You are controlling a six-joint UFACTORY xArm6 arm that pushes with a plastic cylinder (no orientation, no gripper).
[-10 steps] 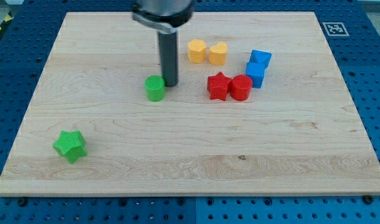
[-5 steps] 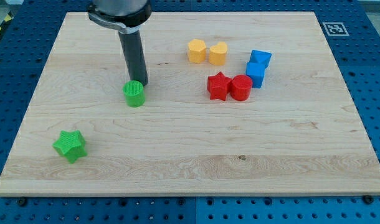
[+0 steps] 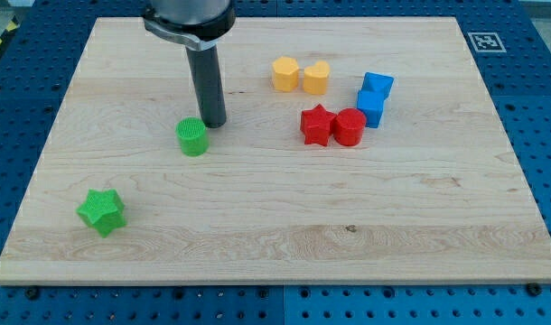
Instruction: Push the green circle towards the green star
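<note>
The arm is carrying no jaws at all, only a straight rod as its end effector, and the rod's tip (image 3: 214, 124) is resting on the worktop (image 3: 275, 253) just up and to the view's right of the green circle (image 3: 192, 137), seemingly a hair apart from it. That placement is putting the tip on the circle's far side from the green star (image 3: 101, 212), which is sitting well away toward the view's bottom left, so a push would be driving the circle toward it.

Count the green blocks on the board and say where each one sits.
2. The green circle sits left of centre, just below-left of my tip. The green star sits near the view's bottom-left. None appear hidden.
</note>
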